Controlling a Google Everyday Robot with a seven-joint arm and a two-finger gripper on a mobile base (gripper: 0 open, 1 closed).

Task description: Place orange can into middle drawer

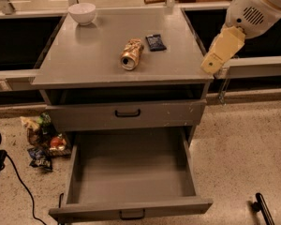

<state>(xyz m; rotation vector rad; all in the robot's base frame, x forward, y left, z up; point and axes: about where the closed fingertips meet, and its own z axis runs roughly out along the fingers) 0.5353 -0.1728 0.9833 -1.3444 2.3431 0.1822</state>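
Note:
The orange can (131, 54) lies on its side on the gray cabinet top (84, 60), its copper end facing the front. The middle drawer (131, 175) is pulled wide open below, its gray tray floor bare, with a small black handle on its front panel. My gripper (211, 65) hangs from the white arm at the upper right, above the cabinet's right edge. It is to the right of the can and apart from it, holding nothing that I can see.
A dark-blue packet (155, 41) lies just right of the can. A white bowl (82, 13) stands at the back left. The upper drawer front (128, 112) with white scuffs is closed. Snack bags (42, 142) and a black cable (18, 182) lie on the floor at the left.

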